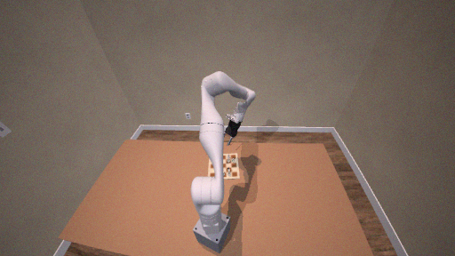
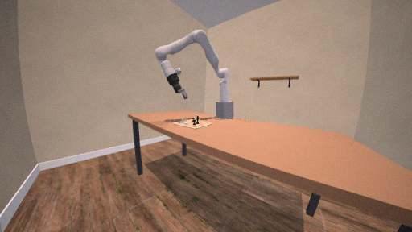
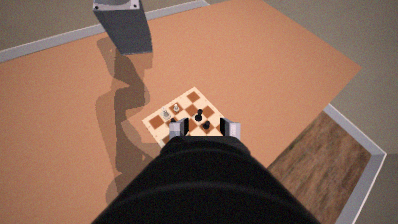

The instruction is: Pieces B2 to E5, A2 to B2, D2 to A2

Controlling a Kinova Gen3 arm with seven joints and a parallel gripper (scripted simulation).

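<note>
A small chessboard [image 3: 185, 115] lies on the brown table and also shows in the top view [image 1: 225, 165] and the exterior view [image 2: 192, 122]. In the wrist view two white pieces [image 3: 170, 109] stand near its far edge, a black piece [image 3: 199, 116] stands near the middle, and another dark piece [image 3: 173, 120] shows beside my left finger. The square labels are too small to read. My gripper [image 3: 204, 124] is open and empty, high above the board; it also shows in the top view [image 1: 229, 141] and the exterior view [image 2: 184, 96].
The arm's grey base [image 3: 122, 22] stands on the table beyond the board. The table's edge [image 3: 305, 130] runs close to the board on the right, with wooden floor [image 3: 320, 170] below. A wall shelf [image 2: 274, 78] hangs far off.
</note>
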